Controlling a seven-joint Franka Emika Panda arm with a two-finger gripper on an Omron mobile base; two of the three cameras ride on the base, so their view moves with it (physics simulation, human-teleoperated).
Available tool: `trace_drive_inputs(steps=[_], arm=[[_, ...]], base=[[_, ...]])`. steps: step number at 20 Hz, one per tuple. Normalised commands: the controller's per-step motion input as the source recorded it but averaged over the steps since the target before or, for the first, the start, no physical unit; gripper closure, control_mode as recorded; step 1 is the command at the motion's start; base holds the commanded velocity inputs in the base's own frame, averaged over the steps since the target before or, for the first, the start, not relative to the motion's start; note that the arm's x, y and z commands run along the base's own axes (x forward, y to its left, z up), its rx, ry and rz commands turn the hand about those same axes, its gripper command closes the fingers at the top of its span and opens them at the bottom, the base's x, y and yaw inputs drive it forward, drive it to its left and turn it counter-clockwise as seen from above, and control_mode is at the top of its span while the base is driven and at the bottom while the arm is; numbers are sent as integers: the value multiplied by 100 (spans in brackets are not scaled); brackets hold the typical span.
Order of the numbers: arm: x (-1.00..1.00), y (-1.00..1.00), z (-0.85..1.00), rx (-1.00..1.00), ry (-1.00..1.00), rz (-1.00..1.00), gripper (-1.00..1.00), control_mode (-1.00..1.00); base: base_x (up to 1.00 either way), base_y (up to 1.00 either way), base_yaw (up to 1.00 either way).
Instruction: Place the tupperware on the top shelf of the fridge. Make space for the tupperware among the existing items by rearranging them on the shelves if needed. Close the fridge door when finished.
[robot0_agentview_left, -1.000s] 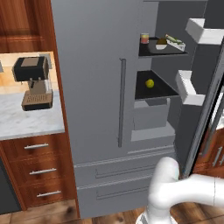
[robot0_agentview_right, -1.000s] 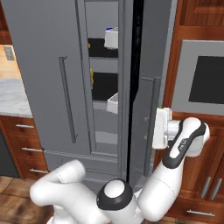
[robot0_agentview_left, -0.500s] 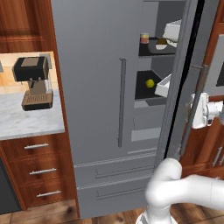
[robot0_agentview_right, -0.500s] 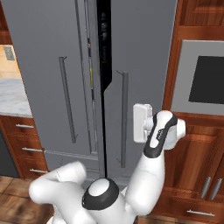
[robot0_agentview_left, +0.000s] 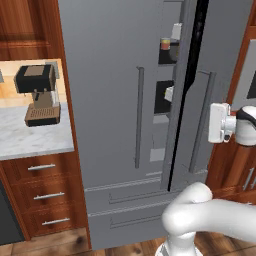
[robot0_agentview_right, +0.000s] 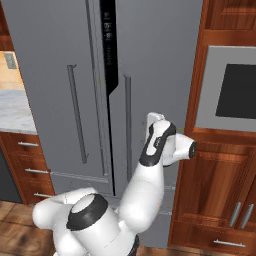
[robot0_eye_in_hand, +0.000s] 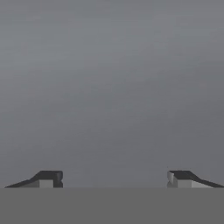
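Note:
The grey fridge (robot0_agentview_left: 110, 100) stands with its left door shut and its right door (robot0_agentview_left: 220, 60) nearly shut, leaving a narrow dark gap (robot0_agentview_right: 108, 50). Through that gap I see a small orange-red jar (robot0_agentview_left: 165, 44) on the top shelf (robot0_agentview_left: 166, 53) and the white door bins (robot0_agentview_left: 176, 31). The tupperware is hidden behind the door. My gripper (robot0_agentview_left: 210, 122) is held against the outside of the right door beside its bar handle (robot0_agentview_left: 202, 120). In the hand view the gripper (robot0_eye_in_hand: 114, 178) is open, its tips wide apart, facing flat grey door.
A coffee machine (robot0_agentview_left: 37, 95) sits on the marble counter (robot0_agentview_left: 30, 142) left of the fridge, above wooden drawers (robot0_agentview_left: 45, 195). A built-in oven (robot0_agentview_right: 235, 90) and wooden cabinets (robot0_agentview_right: 220, 200) flank the right side. Two wide fridge drawers (robot0_agentview_left: 130, 200) lie below the doors.
The right fridge door has swung from wide open to almost shut. My hand has followed it leftward, staying against its outer face. The shelves' contents have gone mostly out of sight.

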Motion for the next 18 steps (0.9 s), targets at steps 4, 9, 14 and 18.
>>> trace_drive_inputs(steps=[4, 9, 14, 18], arm=[[40, 0, 67, -2, 1, -22, -100, -100], [49, 0, 75, -3, 9, -14, -100, -100], [65, 0, 41, -3, 11, -18, -100, -100], [63, 0, 23, -6, 7, -20, -100, -100]], base=[[0, 0, 0], [0, 0, 0], [0, 0, 0], [0, 0, 0]])
